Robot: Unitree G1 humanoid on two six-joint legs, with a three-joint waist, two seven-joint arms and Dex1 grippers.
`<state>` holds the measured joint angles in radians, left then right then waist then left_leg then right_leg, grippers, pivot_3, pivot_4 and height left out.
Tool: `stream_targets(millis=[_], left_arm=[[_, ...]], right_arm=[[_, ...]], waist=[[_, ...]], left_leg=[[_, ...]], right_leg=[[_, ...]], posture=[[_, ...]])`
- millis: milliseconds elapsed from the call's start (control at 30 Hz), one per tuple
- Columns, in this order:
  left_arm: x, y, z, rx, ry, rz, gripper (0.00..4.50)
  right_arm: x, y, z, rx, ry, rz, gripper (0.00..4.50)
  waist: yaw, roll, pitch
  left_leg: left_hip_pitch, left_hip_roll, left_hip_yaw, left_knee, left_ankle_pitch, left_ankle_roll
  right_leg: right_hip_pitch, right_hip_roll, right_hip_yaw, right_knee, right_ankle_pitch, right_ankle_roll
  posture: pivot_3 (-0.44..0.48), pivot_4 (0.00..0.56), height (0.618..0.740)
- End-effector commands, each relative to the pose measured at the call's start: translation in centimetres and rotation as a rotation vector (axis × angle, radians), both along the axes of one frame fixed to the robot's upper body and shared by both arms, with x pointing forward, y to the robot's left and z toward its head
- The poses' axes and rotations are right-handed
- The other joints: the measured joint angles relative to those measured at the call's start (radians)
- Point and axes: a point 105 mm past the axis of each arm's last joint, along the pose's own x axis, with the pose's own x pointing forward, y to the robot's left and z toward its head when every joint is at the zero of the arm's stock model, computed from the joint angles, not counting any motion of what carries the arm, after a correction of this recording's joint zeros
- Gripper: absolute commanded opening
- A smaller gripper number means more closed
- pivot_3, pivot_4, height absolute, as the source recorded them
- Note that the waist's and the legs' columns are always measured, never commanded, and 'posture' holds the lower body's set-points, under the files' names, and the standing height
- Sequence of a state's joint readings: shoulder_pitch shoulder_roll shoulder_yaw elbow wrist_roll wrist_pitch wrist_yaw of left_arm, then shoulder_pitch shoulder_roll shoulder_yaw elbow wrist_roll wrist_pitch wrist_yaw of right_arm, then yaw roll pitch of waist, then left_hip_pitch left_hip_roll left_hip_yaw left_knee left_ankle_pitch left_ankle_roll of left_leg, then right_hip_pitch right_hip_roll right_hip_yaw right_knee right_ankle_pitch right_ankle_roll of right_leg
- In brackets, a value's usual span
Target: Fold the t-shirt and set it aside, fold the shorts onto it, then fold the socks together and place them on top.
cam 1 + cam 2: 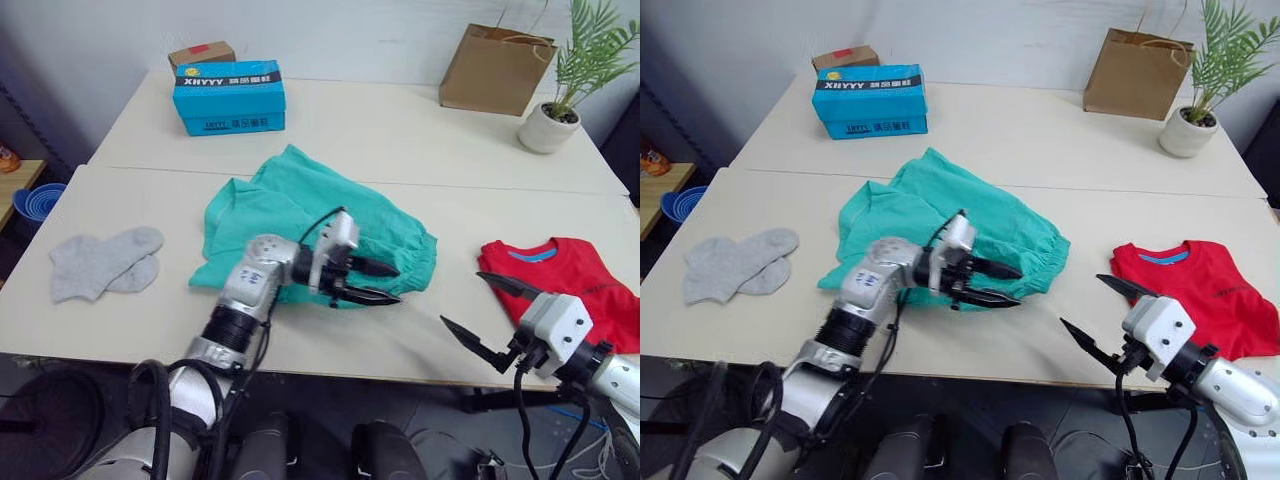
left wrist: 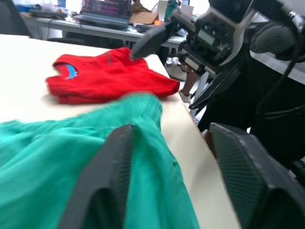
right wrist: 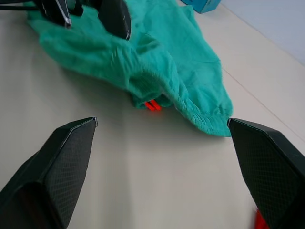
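Shorts [image 1: 300, 215] crumpled mid-surface [image 1: 400, 130]; left tool [image 1: 378, 282] open at their near edge. Folded t-shirt [image 1: 565, 280] right, socks [image 1: 100, 262] left.

even, soft indoor light falls on the pale cream desk [image 1: 400, 130], with faint shadows under the crumpled teal-green fabric shorts [image 1: 300, 215]; no harsh glare; in the left wrist view the near shorts fabric and the black end effector fingers [image 2: 107, 179] are blurred, the background soft
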<state>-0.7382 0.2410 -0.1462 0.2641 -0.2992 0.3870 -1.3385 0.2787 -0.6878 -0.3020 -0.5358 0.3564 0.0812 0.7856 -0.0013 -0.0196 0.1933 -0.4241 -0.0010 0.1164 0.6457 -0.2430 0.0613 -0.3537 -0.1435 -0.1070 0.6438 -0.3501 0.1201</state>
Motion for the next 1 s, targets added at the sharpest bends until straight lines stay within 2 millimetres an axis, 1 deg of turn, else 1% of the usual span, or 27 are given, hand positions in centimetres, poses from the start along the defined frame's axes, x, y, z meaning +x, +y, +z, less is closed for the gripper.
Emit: stream_targets(millis=[33, 100, 167, 233, 267, 333, 367, 433, 500, 567, 633, 700, 767, 833, 933, 1000], left_arm=[[-1.1, 4.1, 2.7, -0.08, -0.027, -0.005, 3.8], [-0.9, 6.5, 2.5, -0.038, -0.058, 0.056, 4.41], [-0.4, 8.7, 1.6, 0.039, -0.095, 0.139, 4.41], [0.2, 11.1, 0.6, 0.126, -0.157, 0.221, 4.41], [0.7, 12.7, -0.2, 0.192, -0.22, 0.277, 4.41], [1.1, 16.4, -1.7, 0.323, -0.325, 0.376, 4.41], [1.0, 17.6, -2.2, 0.36, -0.339, 0.397, 4.41], [1.2, 19.2, -3.0, 0.404, -0.355, 0.451, 4.41], [1.1, 20.6, -4.0, 0.452, -0.368, 0.483, 4.41], [0.7, 21.3, -4.8, 0.428, -0.35, 0.491, 4.41], [1.0, 21.6, -5.1, 0.38, -0.334, 0.54, 4.41], [1.0, 22.0, -6.1, 0.441, -0.35, 0.53, 4.41], [1.8, 22.3, -6.6, 0.492, -0.384, 0.559, 4.41], [3.0, 22.0, -7.0, 0.526, -0.397, 0.58, 4.41], [3.7, 21.5, -7.3, 0.545, -0.409, 0.576, 3.8], [4.3, 21.2, -7.5, 0.569, -0.428, 0.577, 3.15]], right_arm=[[0.0, 1.9, 0.4, -0.021, -0.008, 0.078, 4.5], [0.3, 2.5, 0.5, -0.018, -0.013, 0.098, 4.5], [0.5, 3.3, 0.3, -0.015, -0.009, 0.131, 4.5], [0.4, 4.4, -0.3, -0.019, 0.018, 0.184, 4.5], [0.4, 4.9, -0.7, -0.028, 0.033, 0.211, 4.5], [0.9, 6.0, -1.8, -0.077, 0.06, 0.251, 4.5], [1.2, 6.3, -2.0, -0.094, 0.064, 0.254, 4.5], [1.8, 6.5, -2.3, -0.111, 0.089, 0.25, 4.5], [2.2, 6.5, -3.4, -0.151, 0.121, 0.242, 4.5], [2.5, 6.5, -4.6, -0.187, 0.141, 0.237, 4.5], [2.7, 6.3, -5.4, -0.21, 0.156, 0.221, 4.5], [3.0, 6.0, -6.0, -0.24, 0.165, 0.213, 4.5], [3.4, 5.6, -6.4, -0.272, 0.167, 0.198, 4.5], [4.0, 5.5, -6.5, -0.291, 0.15, 0.187, 4.5], [4.9, 5.6, -6.0, -0.291, 0.099, 0.164, 4.5], [5.4, 5.7, -5.8, -0.277, 0.092, 0.155, 4.5]], waist=[[-0.003, 0.001, 0.0], [-0.001, 0.001, 0.0], [0.0, 0.001, 0.0], [0.003, 0.001, 0.0], [0.003, 0.001, 0.0], [0.001, 0.001, 0.0], [-0.003, 0.001, 0.0], [-0.003, 0.001, 0.001], [0.002, 0.001, 0.001], [0.004, 0.001, 0.001], [0.003, 0.001, 0.001], [0.002, 0.001, 0.001], [0.002, 0.002, 0.0], [0.003, 0.002, 0.0], [0.005, 0.005, -0.004], [0.004, 0.006, -0.005]], left_leg=[[0.0, 0.0, 0.0, 0.0, 0.0, 0.0], [0.001, 0.0, -0.001, 0.0, 0.0, -0.001], [0.001, -0.001, -0.002, 0.0, 0.0, -0.001], [0.001, -0.001, -0.002, 0.0, 0.0, -0.001], [0.001, -0.001, -0.002, 0.0, -0.001, -0.001], [0.001, -0.002, -0.003, -0.001, -0.003, -0.006], [0.001, -0.002, -0.003, -0.002, -0.004, -0.006], [0.001, -0.002, -0.002, -0.003, -0.004, -0.006], [0.001, -0.002, -0.002, -0.004, -0.004, -0.006], [0.0, -0.003, -0.003, -0.004, -0.004, -0.006], [0.0, -0.003, -0.003, -0.004, -0.005, -0.006], [0.0, -0.003, -0.003, -0.004, -0.005, -0.005], [0.0, -0.003, -0.003, -0.004, -0.005, -0.006], [0.002, -0.003, -0.003, -0.004, -0.003, -0.006], [0.005, -0.003, -0.003, -0.004, -0.003, -0.003], [0.005, -0.003, -0.003, -0.004, -0.003, -0.002]], right_leg=[[0.0, 0.0, 0.0, 0.0, 0.0, 0.0], [0.0, 0.0, -0.001, 0.0, 0.0, -0.001], [0.002, -0.001, -0.001, -0.001, 0.0, 0.0], [0.002, -0.001, -0.002, -0.002, 0.0, 0.0], [0.003, -0.002, -0.002, -0.002, 0.0, 0.0], [0.003, -0.002, -0.003, -0.003, 0.0, 0.0], [0.002, -0.002, -0.002, -0.003, 0.0, 0.0], [0.0, -0.003, -0.002, -0.003, 0.0, 0.0], [-0.002, -0.004, -0.002, -0.002, 0.0, 0.0], [-0.004, -0.004, -0.003, -0.002, 0.0, 0.0], [-0.003, -0.005, -0.004, -0.002, 0.0, 0.0], [-0.003, -0.005, -0.004, -0.002, 0.0, 0.0], [-0.001, -0.005, -0.004, -0.001, 0.0, 0.0], [0.0, -0.005, -0.005, 0.0, 0.0, 0.0], [0.0, -0.005, -0.005, 0.0, 0.0, -0.001], [-0.001, -0.005, -0.005, 0.0, 0.0, -0.001]], posture=[[0.0, 0.15, 0.74], [0.0, 0.15, 0.74], [0.0, 0.15, 0.74], [0.0, 0.15, 0.74], [0.0, 0.15, 0.74], [0.0, 0.15, 0.74], [0.0, 0.15, 0.74], [0.0, 0.15, 0.74], [0.0, 0.15, 0.74], [0.0, 0.15, 0.74], [0.0, 0.15, 0.74], [0.0, 0.15, 0.74], [0.0, 0.15, 0.74], [0.0, 0.15, 0.74], [0.0, 0.15, 0.74], [0.0, 0.15, 0.74]])
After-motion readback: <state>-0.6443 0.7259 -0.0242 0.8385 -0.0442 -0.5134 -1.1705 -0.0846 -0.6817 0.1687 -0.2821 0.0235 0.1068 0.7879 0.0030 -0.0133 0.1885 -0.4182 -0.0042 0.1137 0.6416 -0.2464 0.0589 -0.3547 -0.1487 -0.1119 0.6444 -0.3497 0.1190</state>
